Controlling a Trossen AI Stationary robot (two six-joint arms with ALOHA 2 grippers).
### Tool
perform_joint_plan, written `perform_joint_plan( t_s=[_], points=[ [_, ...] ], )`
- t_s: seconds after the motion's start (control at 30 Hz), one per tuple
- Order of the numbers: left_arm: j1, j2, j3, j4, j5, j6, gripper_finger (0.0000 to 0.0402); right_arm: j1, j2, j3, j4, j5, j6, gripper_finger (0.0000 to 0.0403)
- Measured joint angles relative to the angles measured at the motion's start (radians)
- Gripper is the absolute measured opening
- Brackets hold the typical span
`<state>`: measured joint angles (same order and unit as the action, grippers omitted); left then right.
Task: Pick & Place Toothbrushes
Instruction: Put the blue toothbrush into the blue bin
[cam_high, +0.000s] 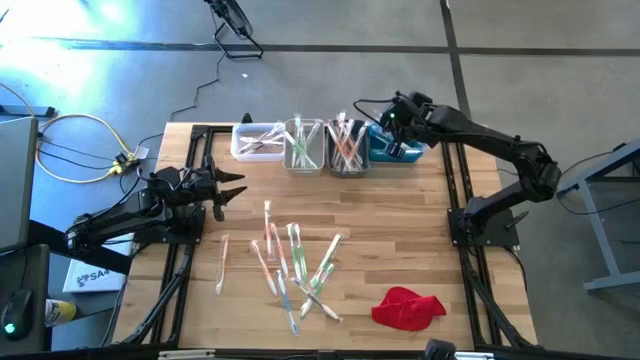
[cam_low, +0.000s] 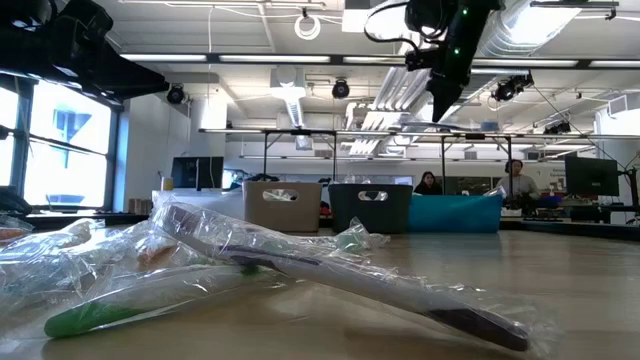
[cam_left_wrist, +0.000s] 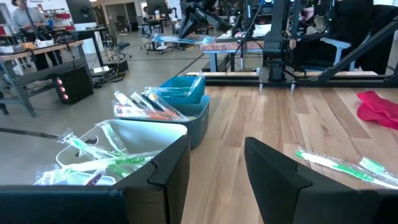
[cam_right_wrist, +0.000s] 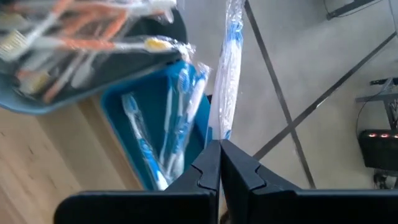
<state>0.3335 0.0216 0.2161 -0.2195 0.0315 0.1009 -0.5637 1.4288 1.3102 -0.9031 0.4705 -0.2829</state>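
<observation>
**Blue brush over blue bin; pile left to sort**

Blue brush (cam_right_wrist: 227, 68) in clear wrap hangs pinched in right tool (cam_right_wrist: 219, 163), fingers shut tight on wrapper end, directly above blue bin (cam_high: 392, 150) at far edge of surface (cam_high: 400, 230). Looks ready to drop in.

Done so far, approx: four bins hold sorted brushes: white bin (cam_high: 256, 141), beige bin (cam_high: 304, 146), grey bin (cam_high: 347, 148), plus blue one w/ several blue brushes inside.

Left: loose pile (cam_high: 290, 265) of about a dozen brushes mid-surface, nearer front edge, mixed colours. Judging by that, task is perhaps half done.

Left tool (cam_high: 228, 190) hovers at left side of surface, fingers apart, empty, between bins & pile. Red cloth (cam_high: 407, 307) lies near front right, apart from pile.
</observation>
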Motion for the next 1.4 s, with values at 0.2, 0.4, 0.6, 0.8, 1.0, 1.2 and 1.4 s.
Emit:
perform_joint_plan(
  t_s=[0.2,0.4,0.6,0.8,1.0,1.2,1.4],
  points=[
    [0.000,0.000,0.000,0.000,0.000,0.000,0.0150,-0.058,0.002,0.000,0.001,-0.035,-0.088,0.0003],
    [0.000,0.000,0.000,0.000,0.001,0.000,0.0150,-0.088,0.066,0.000,-0.001,-0.037,-0.108,0.0003],
    [0.000,0.000,0.000,0.000,0.001,0.000,0.0150,-0.092,0.167,-0.001,0.032,-0.037,-0.213,0.0003],
    [0.000,0.000,0.000,0.000,0.001,0.000,0.0150,-0.103,0.244,-0.002,0.043,-0.037,-0.277,0.0003],
    [0.000,0.000,0.000,0.000,0.001,0.004,0.0150,-0.126,0.309,-0.002,0.043,-0.036,-0.291,0.0003],
    [0.000,0.000,0.000,0.000,0.001,0.005,0.0150,-0.127,0.375,-0.002,0.039,-0.037,-0.308,0.0003],
    [0.000,0.000,0.000,0.000,0.001,0.007,0.0150,-0.126,0.423,-0.002,0.040,-0.042,-0.317,0.0003]
  ],
)
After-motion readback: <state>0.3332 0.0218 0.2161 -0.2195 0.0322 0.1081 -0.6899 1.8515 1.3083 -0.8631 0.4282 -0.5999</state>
